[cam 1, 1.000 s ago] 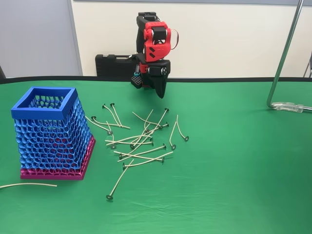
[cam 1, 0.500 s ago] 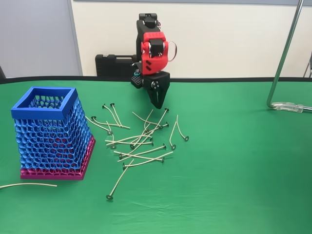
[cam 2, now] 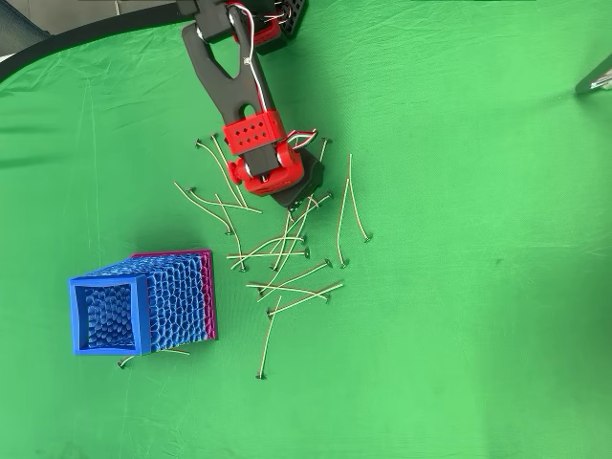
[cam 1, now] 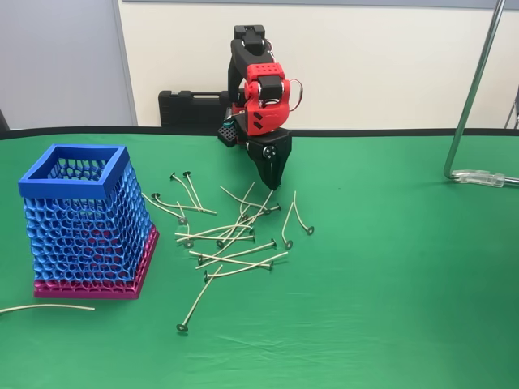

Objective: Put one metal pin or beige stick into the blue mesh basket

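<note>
A: Where is the claw [cam 1: 273, 183]?
B: Pointing down at the far edge of the stick pile [cam 1: 235, 235], tip just over the farthest stems; its fingers are pressed together; nothing visibly held.

A: And the sticks?
B: Scattered crosswise on the green table [cam 1: 389, 267], mid-scene; one stray stick [cam 1: 45, 308] lies alone at the near left, just in front of the blue mesh basket [cam 1: 85, 223]; in the overhead view the same basket [cam 2: 143, 301] shows its open square rim.

A: Room to move?
B: Basket stands left of the pile, apart from it, upright on its pink base; the table's right half is bare green up to a metal stand [cam 1: 478, 97] at the far right; a black case [cam 1: 190, 107] sits behind the table's far edge.
</note>
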{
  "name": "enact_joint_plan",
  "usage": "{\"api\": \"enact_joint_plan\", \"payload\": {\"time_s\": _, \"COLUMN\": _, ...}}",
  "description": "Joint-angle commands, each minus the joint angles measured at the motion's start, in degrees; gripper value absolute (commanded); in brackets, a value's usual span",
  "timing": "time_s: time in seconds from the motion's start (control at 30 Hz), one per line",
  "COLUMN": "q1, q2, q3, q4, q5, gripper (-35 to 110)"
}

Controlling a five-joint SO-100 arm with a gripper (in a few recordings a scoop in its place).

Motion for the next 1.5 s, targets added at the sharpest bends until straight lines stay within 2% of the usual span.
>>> {"api": "enact_joint_plan", "payload": {"time_s": 0.0, "q1": -1.05, "q2": 0.35, "q3": -2.20, "q4": -0.70, "q5": -0.70, "gripper": 2}}
{"api": "enact_joint_plan", "payload": {"time_s": 0.23, "q1": -2.02, "q2": 1.14, "q3": 0.26, "q4": -3.34, "q5": -1.05, "gripper": 15}}
{"api": "enact_joint_plan", "payload": {"time_s": 0.4, "q1": -2.29, "q2": 1.85, "q3": 2.20, "q4": -4.66, "q5": -0.35, "gripper": 17}}
{"api": "enact_joint_plan", "payload": {"time_s": 0.67, "q1": -2.55, "q2": 2.72, "q3": 5.62, "q4": -8.61, "q5": -0.35, "gripper": 16}}
{"api": "enact_joint_plan", "payload": {"time_s": 1.47, "q1": -4.04, "q2": -1.85, "q3": 3.08, "q4": -10.90, "q5": -2.11, "gripper": 16}}
